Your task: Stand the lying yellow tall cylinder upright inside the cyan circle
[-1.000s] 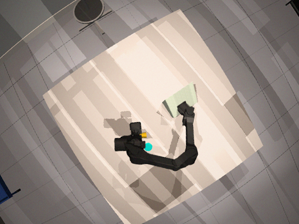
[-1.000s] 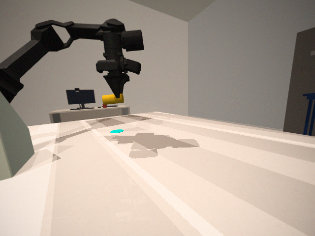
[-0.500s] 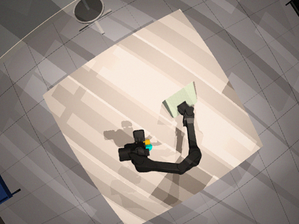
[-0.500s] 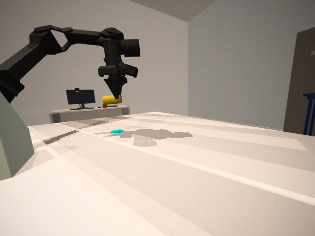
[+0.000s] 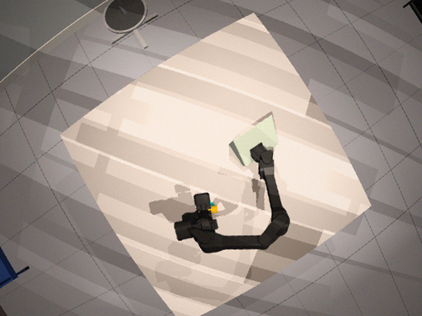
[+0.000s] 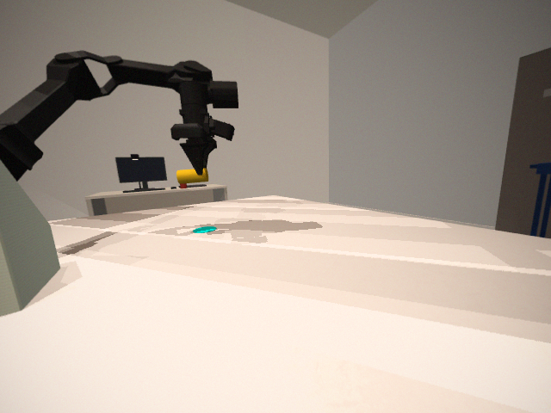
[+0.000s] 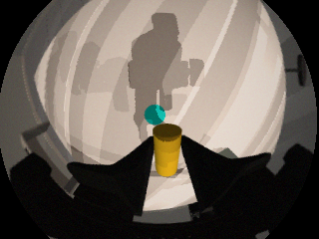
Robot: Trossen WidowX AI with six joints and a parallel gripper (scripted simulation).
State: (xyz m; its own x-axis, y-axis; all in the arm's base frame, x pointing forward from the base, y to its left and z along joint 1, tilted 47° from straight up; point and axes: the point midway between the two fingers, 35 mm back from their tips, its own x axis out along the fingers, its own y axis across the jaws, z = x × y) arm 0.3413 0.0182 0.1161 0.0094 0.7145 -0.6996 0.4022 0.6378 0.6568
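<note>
The yellow tall cylinder (image 5: 213,208) (image 6: 186,176) (image 7: 166,159) is held in the air, lying roughly level. My gripper (image 6: 201,170) (image 7: 166,138) is shut on it near one end, and the rest sticks out to the left in the exterior view. The cyan circle (image 6: 204,230) (image 7: 155,115) lies flat on the table, well below the cylinder, with nothing standing on it. In the top view only a small bit of the circle (image 5: 211,203) shows beside the cylinder; the gripper hides the rest. The fingertips are hidden in the top view.
A pale green angular block (image 5: 253,137) (image 6: 27,249) stands at the arm's base. The arm (image 5: 241,243) (image 6: 142,72) reaches over the table (image 5: 192,114) (image 6: 275,311). A desk with a monitor (image 6: 141,169) is in the background, beyond the table's edge.
</note>
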